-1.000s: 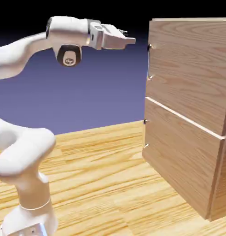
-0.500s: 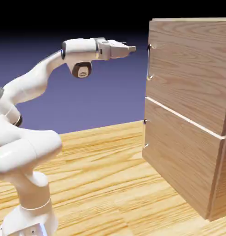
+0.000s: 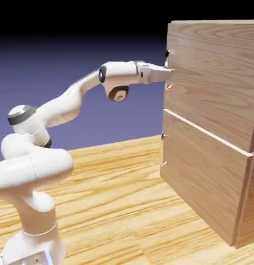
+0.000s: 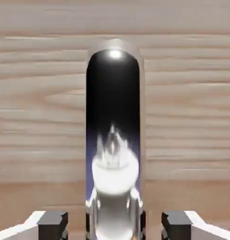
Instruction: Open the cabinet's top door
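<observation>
The cabinet (image 3: 241, 207) stands at the exterior view's right, both flat doors flush and closed. Its top door (image 3: 217, 77) carries a thin vertical silver handle (image 3: 166, 58) on its left edge. My gripper (image 3: 169, 73) reaches level from the left and sits at that handle's middle. In the hand view the shiny handle (image 4: 114, 117) rises large between the two grey fingertips (image 4: 53, 221). A strip of wood shows on each side between handle and finger, so the jaws stand open around it, not touching.
The lower door (image 3: 201, 171) has its own small handle (image 3: 163, 150) on the left edge. The wood-grain table (image 3: 113, 207) spreads under the arm, and the robot's white base (image 3: 33, 227) rises at the lower left.
The arm has stretched to the right and dropped a little. The hand went from well left of the cabinet to the top door's handle, which now sits between the fingers.
</observation>
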You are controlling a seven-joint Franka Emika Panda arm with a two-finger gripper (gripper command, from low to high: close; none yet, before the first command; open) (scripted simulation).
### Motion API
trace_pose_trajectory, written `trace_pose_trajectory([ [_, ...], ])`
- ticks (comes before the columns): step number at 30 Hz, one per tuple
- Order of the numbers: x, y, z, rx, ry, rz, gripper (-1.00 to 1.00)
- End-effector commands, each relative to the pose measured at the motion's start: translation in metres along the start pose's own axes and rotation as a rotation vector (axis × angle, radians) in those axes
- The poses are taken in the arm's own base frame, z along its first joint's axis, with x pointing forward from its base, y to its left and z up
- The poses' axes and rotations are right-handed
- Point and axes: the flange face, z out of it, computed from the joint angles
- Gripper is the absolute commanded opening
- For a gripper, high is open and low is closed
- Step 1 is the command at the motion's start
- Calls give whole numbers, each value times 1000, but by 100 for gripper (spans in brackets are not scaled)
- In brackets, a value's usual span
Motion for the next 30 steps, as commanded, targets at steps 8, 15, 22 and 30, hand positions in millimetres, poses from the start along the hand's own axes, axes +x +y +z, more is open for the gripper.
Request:
trace_pose_trajectory([
  [8, 24, 24, -79, 127, -127, 0, -100],
  [15, 56, 56, -148, 251, -251, 0, -100],
  [22, 94, 94, -206, 369, -369, 0, -100],
  [30, 129, 129, -245, 462, -462, 0, -100],
])
